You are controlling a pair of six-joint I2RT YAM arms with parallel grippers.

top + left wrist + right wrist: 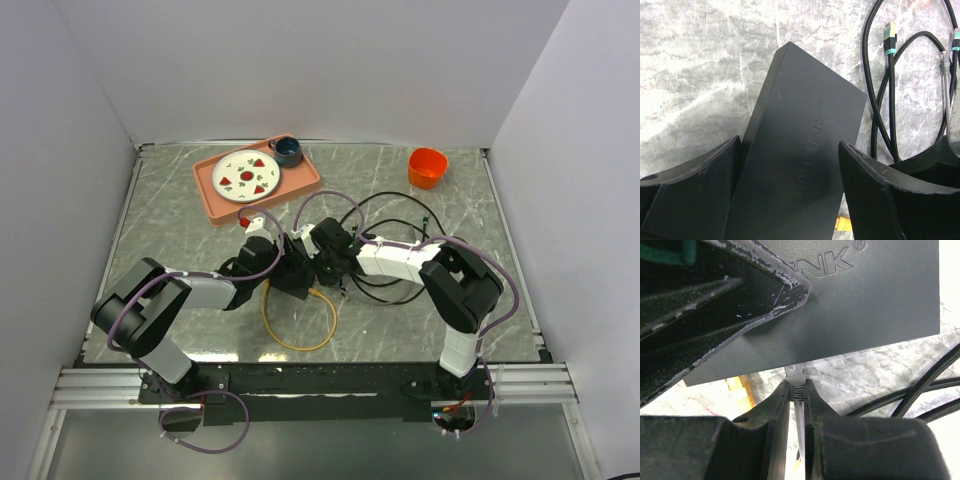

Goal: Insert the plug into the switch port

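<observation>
Switch (pixel 800 150) lies mid-desk (pixel 690 75), between the jaws of the left pincer (pixel 789 146). Plug (pixel 796 376) is pinched by the right pincer (pixel 796 388) & is held at the switch's port side. Seating can't be told, so a final push is judged left.

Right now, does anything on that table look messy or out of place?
Only the cabling: black cables and a yellow cable sprawl in loose loops near the switch, which sits at a slant inside the left gripper. Nothing looks spilled or broken.
</observation>
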